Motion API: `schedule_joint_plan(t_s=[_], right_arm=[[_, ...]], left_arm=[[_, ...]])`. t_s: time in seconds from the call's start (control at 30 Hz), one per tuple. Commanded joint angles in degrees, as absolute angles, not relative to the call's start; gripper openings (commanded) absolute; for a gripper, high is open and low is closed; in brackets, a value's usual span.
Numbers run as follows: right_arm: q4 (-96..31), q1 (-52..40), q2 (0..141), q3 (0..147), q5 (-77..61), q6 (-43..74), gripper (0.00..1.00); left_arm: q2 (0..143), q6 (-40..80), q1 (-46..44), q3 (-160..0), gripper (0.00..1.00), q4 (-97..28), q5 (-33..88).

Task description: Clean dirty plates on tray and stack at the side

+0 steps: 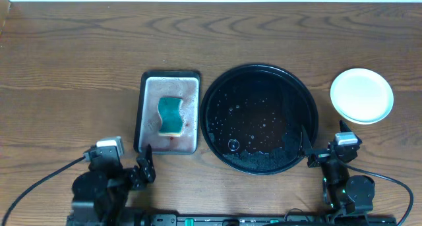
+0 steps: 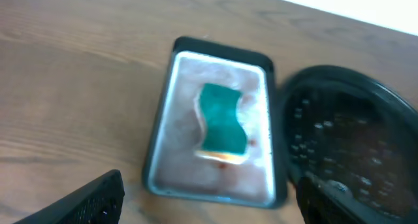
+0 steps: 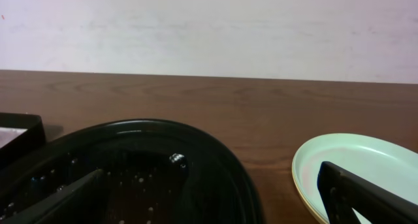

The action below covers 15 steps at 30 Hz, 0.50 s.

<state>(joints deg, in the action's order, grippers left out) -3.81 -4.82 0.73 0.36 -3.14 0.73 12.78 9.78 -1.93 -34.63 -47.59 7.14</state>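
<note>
Droplets of water speckle the floor of the black tray, thickest toward its near edge, and that is all we see in it. Just to its left, all but touching, lies the silver tray, a smaller rectangle with a dark rim. It holds 1 teal sponge lying roughly along its length, with a red smear at the sponge's near end and a pinkish film over the metal.

The plates sit on the brown worktop to the right of the black tray, near it but not touching. From overhead they read as 1 pale disc. The right wrist view shows a mint-white plate on top with a pale yellow edge beneath it, so at least 2 are stacked; the full count we cannot tell. The top face looks clean.

Both arms hover at the near edge of the worktop. The left hand is spread wide and holds nothing, its 2 dark fingers by the near left corner of the silver tray. The right hand is likewise spread wide and empty, with 1 finger over the black tray's near right rim and the other toward the plates.

The plates lie just ahead and to the right of the right hand, well apart from the left hand.
</note>
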Motion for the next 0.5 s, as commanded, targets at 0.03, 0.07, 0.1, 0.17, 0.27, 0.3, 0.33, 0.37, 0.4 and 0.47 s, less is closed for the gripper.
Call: schedule_joint_plan(t_s=[0.03, 0.07, 0.1, 0.17, 0.27, 0.3, 0.33, 0.37, 0.4, 0.47], right_arm=[[-4.05, -4.38, 0.32, 0.32, -3.25, 0.14, 0.99], [-4.05, -4.38, 0.32, 0.32, -3.25, 0.14, 0.99], [-4.05, -4.38, 0.32, 0.32, -3.25, 0.14, 0.99], [-4.05, -4.38, 0.32, 0.30, -3.25, 0.14, 0.99], [-4.05, -4.38, 0.32, 0.32, -3.25, 0.14, 0.99], [-4.05, -4.38, 0.32, 0.32, -3.25, 0.14, 0.99], [-4.05, -4.38, 0.32, 0.32, -3.25, 0.14, 0.99], [-4.05, -4.38, 0.32, 0.32, -3.25, 0.14, 0.99], [-4.05, -4.38, 0.32, 0.32, -3.25, 0.14, 0.99], [-4.05, -4.38, 0.32, 0.32, -3.25, 0.14, 0.99]], left_arm=[[7.44, 8.25, 0.82, -25.41, 0.85, -38.65, 7.07], [5.89, 8.80, 1.02, -23.00, 0.85, -35.29, 7.05], [4.64, 9.08, 1.08, -21.19, 0.85, -32.71, 7.05], [2.42, 9.54, 1.06, -17.45, 0.85, -27.16, 7.03], [0.05, 11.35, 1.06, -11.53, 0.85, -17.28, 6.81], [0.16, 11.49, 1.06, -9.91, 0.85, -13.69, 6.81], [0.14, 11.97, 1.06, -7.77, 0.85, -9.08, 6.83], [0.10, 12.16, 1.06, -5.82, 0.85, -4.71, 6.79], [0.10, 12.16, 1.06, -4.62, 0.85, -1.87, 6.61], [0.10, 12.12, 1.06, -1.23, 0.85, 6.20, 6.35]])
